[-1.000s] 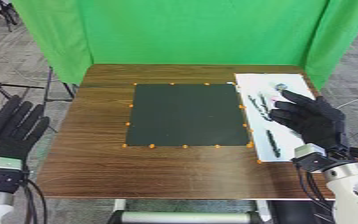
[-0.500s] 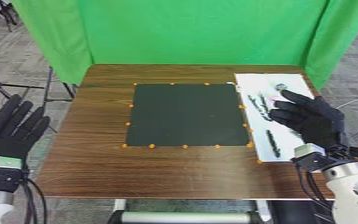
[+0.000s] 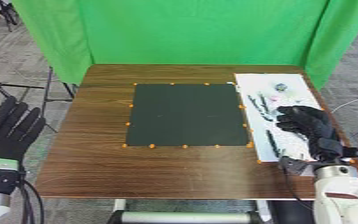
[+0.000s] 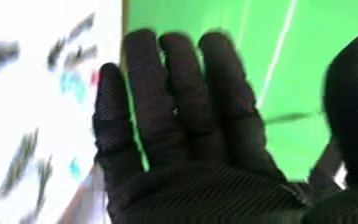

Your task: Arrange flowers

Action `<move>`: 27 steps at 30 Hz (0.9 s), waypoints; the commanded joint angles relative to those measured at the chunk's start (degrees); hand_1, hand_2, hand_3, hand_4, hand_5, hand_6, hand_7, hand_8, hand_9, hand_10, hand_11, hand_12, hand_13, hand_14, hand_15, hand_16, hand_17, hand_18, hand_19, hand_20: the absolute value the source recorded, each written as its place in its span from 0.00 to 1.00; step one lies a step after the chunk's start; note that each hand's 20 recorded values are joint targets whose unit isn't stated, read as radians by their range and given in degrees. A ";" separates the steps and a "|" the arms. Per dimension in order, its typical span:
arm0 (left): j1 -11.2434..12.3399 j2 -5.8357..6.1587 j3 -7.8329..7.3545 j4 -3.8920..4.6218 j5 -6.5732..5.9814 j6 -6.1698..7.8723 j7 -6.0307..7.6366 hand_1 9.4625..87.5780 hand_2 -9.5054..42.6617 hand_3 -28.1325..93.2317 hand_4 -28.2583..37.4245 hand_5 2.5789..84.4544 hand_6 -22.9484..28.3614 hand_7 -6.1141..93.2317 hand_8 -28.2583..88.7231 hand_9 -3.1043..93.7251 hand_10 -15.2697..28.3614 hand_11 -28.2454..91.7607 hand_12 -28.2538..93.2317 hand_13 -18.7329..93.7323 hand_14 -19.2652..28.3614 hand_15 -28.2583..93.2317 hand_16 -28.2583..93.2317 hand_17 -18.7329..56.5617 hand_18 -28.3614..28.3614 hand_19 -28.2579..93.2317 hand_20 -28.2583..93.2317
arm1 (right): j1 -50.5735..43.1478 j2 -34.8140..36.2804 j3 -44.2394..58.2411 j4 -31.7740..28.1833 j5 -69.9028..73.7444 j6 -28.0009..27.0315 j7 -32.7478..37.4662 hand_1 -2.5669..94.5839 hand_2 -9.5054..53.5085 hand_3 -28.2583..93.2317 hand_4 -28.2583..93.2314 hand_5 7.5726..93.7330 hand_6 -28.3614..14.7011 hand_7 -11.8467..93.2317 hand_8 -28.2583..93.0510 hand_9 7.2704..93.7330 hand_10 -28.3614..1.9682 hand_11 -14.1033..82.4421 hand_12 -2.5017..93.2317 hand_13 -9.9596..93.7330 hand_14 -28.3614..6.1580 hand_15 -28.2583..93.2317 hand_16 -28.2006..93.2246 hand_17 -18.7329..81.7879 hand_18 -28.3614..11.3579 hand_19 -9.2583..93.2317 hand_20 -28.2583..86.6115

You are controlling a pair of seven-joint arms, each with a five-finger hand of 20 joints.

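Right hand (image 3: 307, 122), open and empty, fingers straight, thumb apart; lowered since the earlier frame over white sheet (image 3: 256, 83).

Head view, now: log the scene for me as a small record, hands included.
Table: brown wood
Centre: dark mat, orange dots along its edges
Right side: white sheet
On sheet: slim dark pieces, small round item near the far end
Right hand: open, over the sheet
Left hand: open, beside the table's left edge
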 commanded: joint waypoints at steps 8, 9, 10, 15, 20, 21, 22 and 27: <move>1.94 -0.01 -0.12 -1.20 -1.28 1.49 2.06 0.20 0.43 0.75 0.00 0.40 0.59 0.19 0.17 0.41 0.68 0.43 0.34 0.43 0.73 0.59 0.18 0.19 0.73 0.46 0.32 | 3.12 7.12 -4.14 -2.46 -53.83 -18.79 28.18 0.18 0.00 0.82 0.00 0.55 0.55 0.74 0.09 0.62 0.39 0.66 0.39 0.62 0.34 0.75 0.44 0.43 0.13 0.86 0.63; 1.94 -0.05 -0.08 -1.22 -1.44 1.29 1.91 0.20 0.43 0.75 0.00 0.40 0.59 0.19 0.16 0.41 0.68 0.43 0.34 0.43 0.73 0.59 0.18 0.19 0.73 0.46 0.32 | 3.89 7.21 -4.83 -2.36 -55.35 -20.15 29.23 0.19 0.00 0.82 0.01 0.55 0.55 0.76 0.08 0.62 0.39 0.70 0.41 0.62 0.33 0.77 0.46 0.44 0.13 0.87 0.64; 2.00 -0.14 -0.13 -1.22 -1.32 1.00 1.50 0.20 0.43 0.75 0.00 0.39 0.59 0.18 0.16 0.40 0.68 0.43 0.34 0.43 0.72 0.57 0.18 0.19 0.72 0.46 0.31 | 4.61 7.26 -5.42 -2.39 -56.81 -21.85 30.28 0.20 0.00 0.82 0.01 0.55 0.55 0.77 0.08 0.62 0.38 0.71 0.42 0.62 0.32 0.78 0.46 0.44 0.12 0.88 0.64; 2.28 -0.05 -0.20 -1.51 -0.50 1.78 1.55 0.19 0.44 0.75 0.00 0.37 0.58 0.17 0.16 0.38 0.67 0.39 0.32 0.35 0.65 0.45 0.16 0.19 0.70 0.44 0.30 | 7.66 8.43 -8.30 -2.43 -60.50 -28.08 35.10 0.20 0.01 0.81 0.01 0.55 0.54 0.78 0.09 0.62 0.36 0.72 0.44 0.62 0.29 0.79 0.48 0.45 0.10 0.89 0.65; 2.23 -0.05 0.07 -1.52 -0.87 2.07 1.63 0.19 0.43 0.76 0.00 0.38 0.58 0.18 0.16 0.37 0.66 0.39 0.32 0.33 0.63 0.43 0.16 0.19 0.69 0.43 0.30 | 10.18 11.84 -9.57 -1.43 -60.19 -34.30 36.63 0.19 0.01 0.81 0.02 0.55 0.53 0.78 0.09 0.62 0.35 0.72 0.46 0.62 0.27 0.80 0.48 0.45 0.08 0.90 0.65; 2.22 0.08 0.17 -1.51 -0.94 2.13 1.67 0.19 0.43 0.76 0.00 0.38 0.58 0.18 0.16 0.37 0.66 0.39 0.32 0.33 0.63 0.43 0.16 0.19 0.69 0.43 0.30 | 11.07 12.95 -9.62 -1.16 -58.45 -37.10 36.77 0.19 0.01 0.81 0.02 0.55 0.53 0.78 0.09 0.62 0.34 0.72 0.46 0.62 0.27 0.80 0.48 0.45 0.08 0.90 0.65; 2.30 0.17 0.17 -1.50 -0.92 2.09 1.61 0.19 0.43 0.76 0.00 0.38 0.58 0.18 0.16 0.37 0.66 0.39 0.32 0.33 0.63 0.43 0.17 0.19 0.69 0.43 0.30 | 12.14 14.01 -10.13 -0.50 -57.32 -38.61 36.65 0.19 0.01 0.80 0.02 0.55 0.52 0.78 0.09 0.62 0.34 0.72 0.46 0.62 0.26 0.80 0.48 0.45 0.08 0.90 0.65; 2.44 0.11 -0.22 -1.51 -0.53 1.95 1.36 0.19 0.43 0.76 0.00 0.38 0.58 0.18 0.16 0.36 0.66 0.39 0.33 0.33 0.63 0.43 0.17 0.19 0.69 0.43 0.30 | 16.09 18.64 -12.86 2.73 -55.78 -43.07 34.31 0.19 0.02 0.79 0.02 0.55 0.51 0.76 0.10 0.62 0.32 0.72 0.46 0.62 0.25 0.80 0.48 0.45 0.07 0.91 0.65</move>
